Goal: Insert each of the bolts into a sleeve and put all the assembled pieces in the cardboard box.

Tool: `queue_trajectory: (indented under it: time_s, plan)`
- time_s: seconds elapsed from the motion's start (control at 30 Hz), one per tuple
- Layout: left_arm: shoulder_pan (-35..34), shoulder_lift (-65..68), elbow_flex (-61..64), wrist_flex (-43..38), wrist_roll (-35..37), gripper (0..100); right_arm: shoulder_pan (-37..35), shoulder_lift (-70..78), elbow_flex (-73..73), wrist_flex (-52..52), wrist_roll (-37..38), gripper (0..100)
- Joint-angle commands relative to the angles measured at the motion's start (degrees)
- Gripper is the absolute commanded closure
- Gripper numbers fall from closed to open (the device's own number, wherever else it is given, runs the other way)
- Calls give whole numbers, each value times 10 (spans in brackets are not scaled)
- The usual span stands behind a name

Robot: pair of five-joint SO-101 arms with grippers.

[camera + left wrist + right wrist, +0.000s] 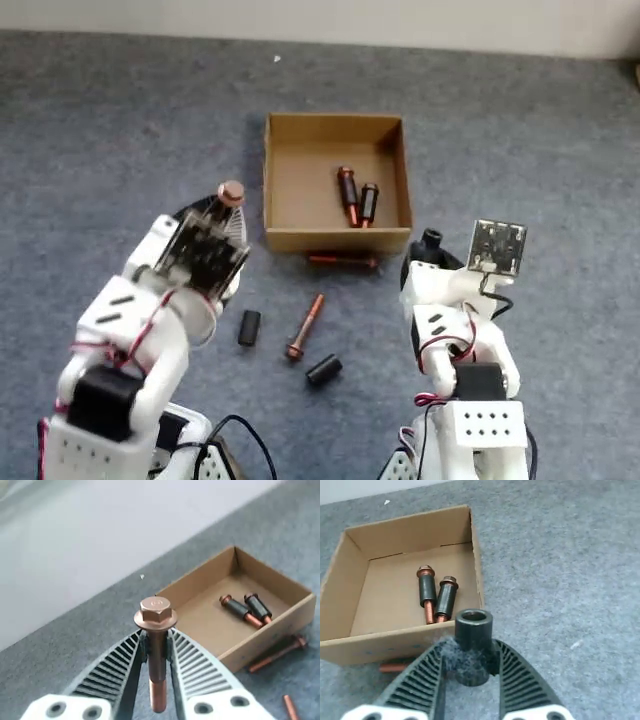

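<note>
Pinching a copper bolt [156, 630] by the shank, the left pincer [156, 642] has it standing upright, hex head on top. In the high view that copper bolt [231, 193] and the left pincer [222, 215] sit just outside the left wall of the cardboard box [335, 121], toward its near corner and not touching it.

The right pincer [470, 652] is clamped on a black sleeve [474, 630], which is also upright with the open hole facing up. From above, the black sleeve [430, 240] is just off the box's near right corner, outside the box.

Two done ones are already lying flat on the floor of the cardboard box [395, 647], in its right half. The left finished piece [426, 592] and the right finished piece [445, 600] are side by side, pretty much touching, each a bolt with a dark sleeve on it. Same pair from above: left finished piece [347, 195], right finished piece [368, 203].

A second bolt [342, 261] lies flat on the grey carpeted desk [540, 150], right along the outside of the box's near wall. Farther from that wall, on the robot's side, a third bolt [306, 325] lies at a slant. One loose sleeve [249, 328] sits just to its left, and the other loose sleeve [323, 370] is by its head end, farthest from the box.
</note>
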Motion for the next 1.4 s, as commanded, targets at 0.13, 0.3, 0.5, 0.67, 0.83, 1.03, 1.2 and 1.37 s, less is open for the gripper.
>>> queue_trajectory:
  time_s: [0.13,0.3,0.5,0.67,0.83,1.03,1.2,1.37]
  plan:
    - [-7,-179,73,-10,25,995,-36,-65,-36,2,11,994]
    - [-7,-258,121,-10,26,995,-36,-177,-34,43,11,994]
    - [-7,-254,131,-12,81,995,-58,-210,-16,48,12,994]
    - [-7,-254,124,-43,139,995,-167,-210,-11,44,14,994]
    - [-5,-253,122,-106,213,995,-253,-210,19,-33,108,994]
    - [-3,-253,122,-144,308,995,-305,-210,115,-141,156,994]
    - [3,-251,124,-164,336,994,-341,-210,192,-264,177,994]
    - [61,-253,138,-162,347,994,-364,-210,225,-299,190,994]
